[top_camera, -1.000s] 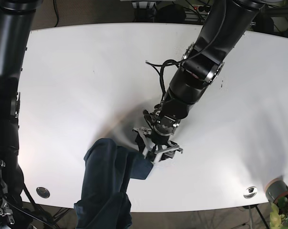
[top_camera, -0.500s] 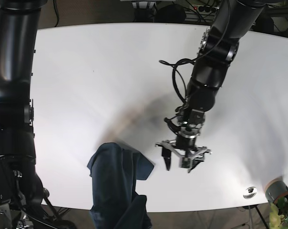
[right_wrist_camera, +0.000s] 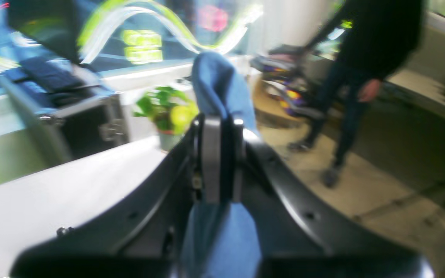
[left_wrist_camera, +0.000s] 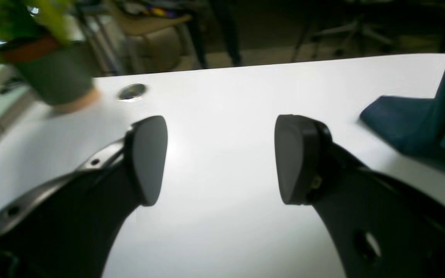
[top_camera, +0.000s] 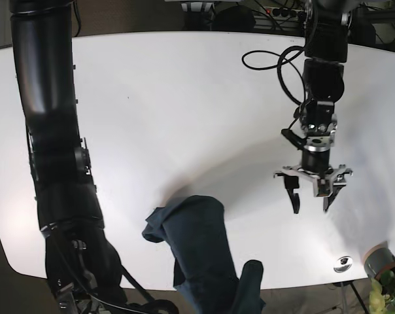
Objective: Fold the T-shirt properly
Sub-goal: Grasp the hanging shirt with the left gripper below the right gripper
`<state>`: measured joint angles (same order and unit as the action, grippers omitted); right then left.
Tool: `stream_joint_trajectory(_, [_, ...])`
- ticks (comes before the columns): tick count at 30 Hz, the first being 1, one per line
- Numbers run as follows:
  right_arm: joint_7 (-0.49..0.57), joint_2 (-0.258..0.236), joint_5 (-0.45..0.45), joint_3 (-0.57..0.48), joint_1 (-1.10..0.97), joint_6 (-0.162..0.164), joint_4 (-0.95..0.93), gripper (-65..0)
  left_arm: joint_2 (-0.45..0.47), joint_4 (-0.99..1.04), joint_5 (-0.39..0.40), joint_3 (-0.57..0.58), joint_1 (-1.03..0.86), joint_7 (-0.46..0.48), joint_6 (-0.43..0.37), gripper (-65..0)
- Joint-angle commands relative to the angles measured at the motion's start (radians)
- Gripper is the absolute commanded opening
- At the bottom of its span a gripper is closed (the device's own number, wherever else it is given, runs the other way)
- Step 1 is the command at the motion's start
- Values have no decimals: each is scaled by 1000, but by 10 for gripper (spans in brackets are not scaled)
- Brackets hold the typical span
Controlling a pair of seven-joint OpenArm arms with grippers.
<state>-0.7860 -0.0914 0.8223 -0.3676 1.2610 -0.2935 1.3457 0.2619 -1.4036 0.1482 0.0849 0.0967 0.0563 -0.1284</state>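
The dark blue T-shirt (top_camera: 199,247) lies bunched on the white table (top_camera: 152,98) near the front edge, with one end lifted at the bottom of the base view. My left gripper (top_camera: 313,193) hangs open and empty over bare table, well right of the shirt. In the left wrist view its open gripper (left_wrist_camera: 220,160) shows wide apart, with a shirt corner (left_wrist_camera: 404,123) at the right. In the right wrist view my right gripper (right_wrist_camera: 218,170) is shut on a fold of the blue shirt (right_wrist_camera: 216,85). That gripper itself is hidden in the base view.
A metal grommet (top_camera: 343,263) and a potted plant (top_camera: 382,265) sit at the table's front right corner; both show in the left wrist view, grommet (left_wrist_camera: 131,91) and pot (left_wrist_camera: 52,77). A person (right_wrist_camera: 361,58) stands beyond the table. My right arm (top_camera: 53,131) crosses the left side.
My left gripper has moved right, away from the shirt corner, staying open. The shirt has been dragged right and bunched, with one end lifted.
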Motion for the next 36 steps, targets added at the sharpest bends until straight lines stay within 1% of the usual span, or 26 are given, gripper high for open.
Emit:
stream_joint_trajectory(1, [38, 11, 18, 15, 45, 3, -24, -626, 12, -102, -5, -26, -27, 7, 6, -256])
stream_joint_trajectory(3, [38, 26, 13, 17, 45, 3, -47, -626, 29, -167, -5, -46, -90, -13, 6, -256])
stream_joint_trajectory(5, [38, 31, 12, 17, 45, 3, -50, -626, 35, -199, -5, -49, -125, -16, 6, -256])
stream_joint_trajectory(7, [38, 31, 12, 14, 45, 3, -51, -626, 33, -207, -5, -49, -145, -17, 6, -256])
stream_joint_trajectory(10, [38, 26, 10, 17, 45, 3, -48, -626, 32, -191, -6, -17, -144, -17, 6, -256])
stream_joint_trajectory(13, [38, 5, 10, 15, 45, 3, -48, -626, 30, -159, -6, 34, -131, -17, 6, -256])
stream_joint_trajectory(16, [38, -6, 10, 17, 45, 3, -48, -626, 30, -124, -6, 95, -113, -17, 6, -256])
stream_joint_trajectory(18, [41, -32, 10, 17, 45, 3, -51, -626, 30, -70, -6, 149, -90, -17, 6, -256])
stream_joint_trajectory(26, [41, -69, 10, 17, 45, 3, -51, -626, 27, 70, 1, 321, -51, -9, 6, -256])
stream_joint_trajectory(28, [41, -74, 10, 17, 45, 3, -47, -626, 0, 94, 1, 356, -36, -8, 6, -256])
stream_joint_trajectory(30, [41, -83, 10, 17, 45, 3, -47, -626, -25, 114, -2, 367, -19, -8, 6, -256])
stream_joint_trajectory(36, [41, -86, 10, 17, 45, 3, -47, -626, -168, 229, -5, 369, 68, -13, 3, -254])
